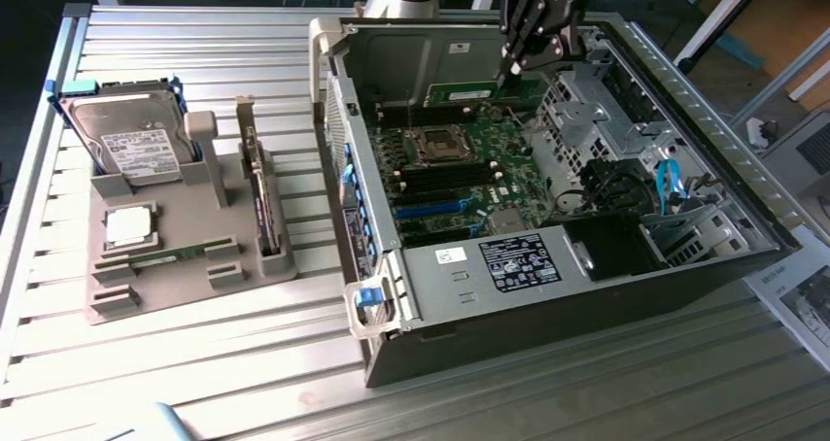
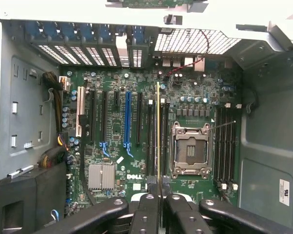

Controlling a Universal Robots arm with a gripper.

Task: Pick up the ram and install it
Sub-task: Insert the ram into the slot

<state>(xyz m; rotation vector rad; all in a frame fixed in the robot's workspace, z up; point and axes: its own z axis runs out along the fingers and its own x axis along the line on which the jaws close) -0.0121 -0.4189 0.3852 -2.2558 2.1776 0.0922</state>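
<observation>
Slatted metal table (image 1: 194, 363), open computer case (image 1: 402, 57), claw (image 2: 159, 200) pinching ram (image 2: 158, 126) edge-on above motherboard (image 2: 195, 187), processor socket (image 2: 190, 148) just beside

The computer case (image 1: 519, 266) lies open upward, so the way down to the motherboard (image 1: 454, 184) is free from above. Its upright walls fence that opening on every side. The far wall (image 1: 402, 57) stands just behind the fingers (image 2: 146, 214), which grip the ram (image 2: 158, 126) over the board. On the exterior view's right, the drive cage (image 1: 584, 111) and a tangle of cables (image 1: 668, 184) crowd the case. The processor socket (image 2: 189, 150) sits low between two groups of memory slots (image 2: 225, 144). On the exterior view's left, bare table (image 1: 194, 363) lies near the parts holder (image 1: 194, 218), where a hard drive (image 1: 130, 140) and an expansion card (image 1: 266, 208) stand upright.
</observation>
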